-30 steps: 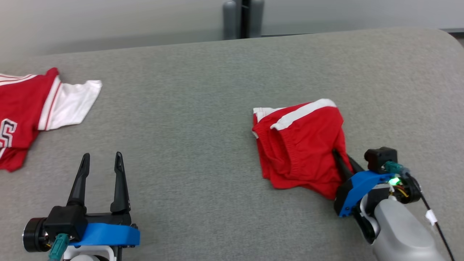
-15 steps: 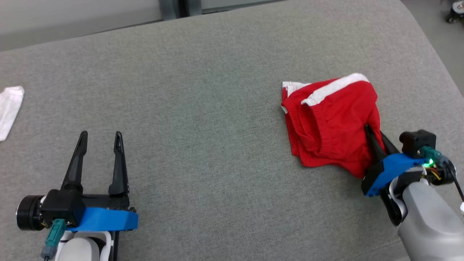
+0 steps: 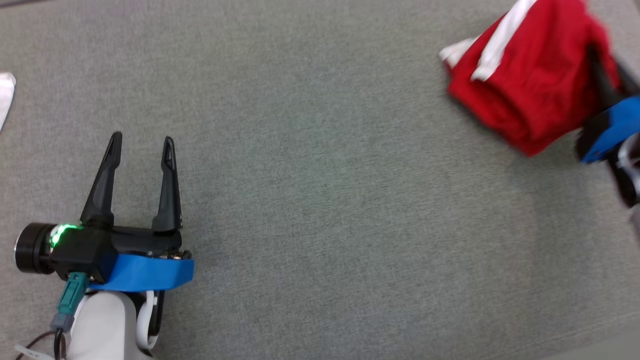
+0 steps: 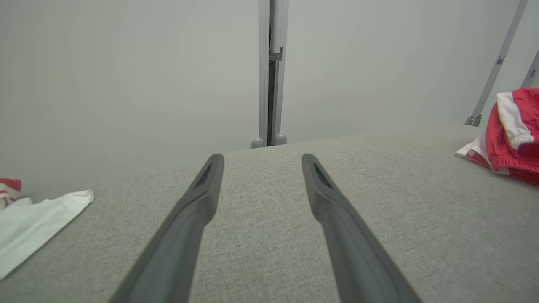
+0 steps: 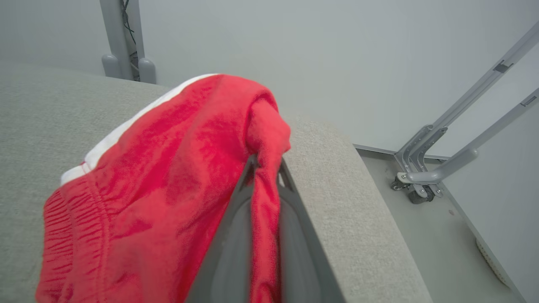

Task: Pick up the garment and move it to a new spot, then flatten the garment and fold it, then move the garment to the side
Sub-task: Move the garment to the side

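Observation:
The garment is a pair of red shorts [image 3: 530, 85] with a white side stripe, bunched at the upper right of the head view. My right gripper [image 3: 597, 60] is shut on its right edge. In the right wrist view the red shorts [image 5: 177, 176] hang lifted, with a fold pinched between the dark fingers [image 5: 236, 219]. My left gripper [image 3: 142, 142] stands open at the lower left over bare grey table [image 3: 320, 200], nothing between its fingers [image 4: 198, 206]. The left wrist view catches the shorts [image 4: 511, 134] at its far right.
A white sleeve of a second red-and-white shirt [image 4: 29, 219] lies at the table's left; a sliver of it [image 3: 5, 95] shows in the head view. The table's right edge drops to the floor, where a wheeled metal frame [image 5: 425, 185] stands.
The head camera has swung down and to the right, so the shirt has almost left the picture. My right gripper has raised the shorts off the table and carried them rightward. The left gripper stays open.

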Controlling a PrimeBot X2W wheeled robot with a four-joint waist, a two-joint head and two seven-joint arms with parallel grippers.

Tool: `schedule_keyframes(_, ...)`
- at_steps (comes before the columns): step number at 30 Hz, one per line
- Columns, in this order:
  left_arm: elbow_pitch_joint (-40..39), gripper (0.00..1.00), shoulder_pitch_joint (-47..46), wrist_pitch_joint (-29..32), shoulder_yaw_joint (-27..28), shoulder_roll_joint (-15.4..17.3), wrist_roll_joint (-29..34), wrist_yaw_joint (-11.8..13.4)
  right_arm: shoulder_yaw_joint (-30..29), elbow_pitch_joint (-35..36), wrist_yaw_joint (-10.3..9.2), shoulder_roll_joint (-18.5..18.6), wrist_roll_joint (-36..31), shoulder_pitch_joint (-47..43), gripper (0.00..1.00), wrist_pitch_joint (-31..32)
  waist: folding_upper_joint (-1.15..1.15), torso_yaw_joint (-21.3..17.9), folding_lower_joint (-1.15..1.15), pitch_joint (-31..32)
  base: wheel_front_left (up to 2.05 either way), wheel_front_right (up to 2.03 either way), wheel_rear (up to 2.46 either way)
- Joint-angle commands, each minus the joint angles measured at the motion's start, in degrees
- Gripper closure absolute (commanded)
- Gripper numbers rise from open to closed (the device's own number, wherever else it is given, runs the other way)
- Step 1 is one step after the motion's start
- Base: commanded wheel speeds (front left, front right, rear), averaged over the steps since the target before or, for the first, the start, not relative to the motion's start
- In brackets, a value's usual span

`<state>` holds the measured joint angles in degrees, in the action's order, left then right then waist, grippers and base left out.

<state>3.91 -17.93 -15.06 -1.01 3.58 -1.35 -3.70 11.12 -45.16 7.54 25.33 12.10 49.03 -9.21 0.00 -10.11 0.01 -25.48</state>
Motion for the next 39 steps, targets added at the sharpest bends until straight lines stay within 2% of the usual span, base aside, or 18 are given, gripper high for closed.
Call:
schedule_keyframes(1,-0.3,0.00,-1.1,-0.2,-0.2,0.4,0.4,-0.1,-0.4,0.1,-0.10,1.4,0.2,1.6,1.00,0.2,0.00,1.5,-0.01,-2.5,0.00,0.00,0.00)
schedule_keyframes(8,-2.2,0.00,-4.6,-0.2,-1.3,0.8,1.0,-0.4,-4.3,-2.6,-0.09,9.9,1.1,7.4,1.00,2.5,0.00,3.6,-0.01,-8.4,0.00,0.00,0.00)
schedule_keyframes(12,-3.5,0.00,-6.2,-0.2,-1.9,1.0,1.4,-0.4,-7.7,-5.0,-0.10,12.7,1.5,9.5,1.00,2.6,0.00,4.2,-0.01,-10.6,0.00,0.00,0.00)
schedule_keyframes(15,-4.2,0.00,-6.9,-0.2,-2.0,1.2,1.5,-0.3,-9.5,-6.9,-0.10,13.1,1.3,10.2,1.00,2.2,0.00,4.4,-0.01,-11.4,0.00,0.00,0.00)
schedule_keyframes(16,-4.4,0.00,-7.0,-0.2,-2.0,1.3,1.5,-0.2,-10.2,-7.4,-0.10,13.2,1.0,10.5,0.77,1.7,0.00,4.4,-0.01,-11.6,0.00,0.00,0.00)
schedule_keyframes(17,-4.6,0.00,-7.0,-0.2,-2.1,1.3,1.4,-0.2,-10.6,-7.9,-0.10,13.1,0.6,10.6,0.29,1.4,0.00,4.4,-0.01,-11.6,0.00,0.00,0.00)
schedule_keyframes(18,-4.8,0.00,-7.1,-0.2,-2.1,1.4,1.4,-0.1,-11.2,-8.7,-0.10,12.8,0.5,10.8,0.00,1.3,0.00,4.4,-0.01,-11.6,0.00,0.00,0.00)
schedule_keyframes(23,-4.4,0.00,-6.1,-0.2,-1.7,1.7,1.0,0.4,-13.5,-10.1,-0.10,11.8,-2.7,10.9,0.00,-2.4,0.00,4.2,-0.01,-10.1,0.00,0.00,0.00)
schedule_keyframes(28,-3.4,0.00,-4.0,-0.2,-1.2,1.6,0.3,0.8,-14.8,-7.3,-0.08,8.5,-6.0,8.9,0.00,-5.2,0.00,4.2,-0.01,-6.2,0.00,0.00,0.00)
schedule_keyframes(34,-1.7,0.00,-0.7,-0.2,-0.3,1.0,-0.9,1.5,-14.2,2.9,-0.08,1.5,-8.4,3.6,0.00,-6.0,0.00,5.1,-0.01,0.1,0.00,0.00,0.00)
schedule_keyframes(39,-0.3,0.00,2.2,-0.2,0.2,0.5,-1.9,1.7,-12.4,12.2,-0.08,-4.6,-9.1,-4.6,0.00,-5.9,0.00,6.6,-0.01,5.1,0.00,0.00,0.00)
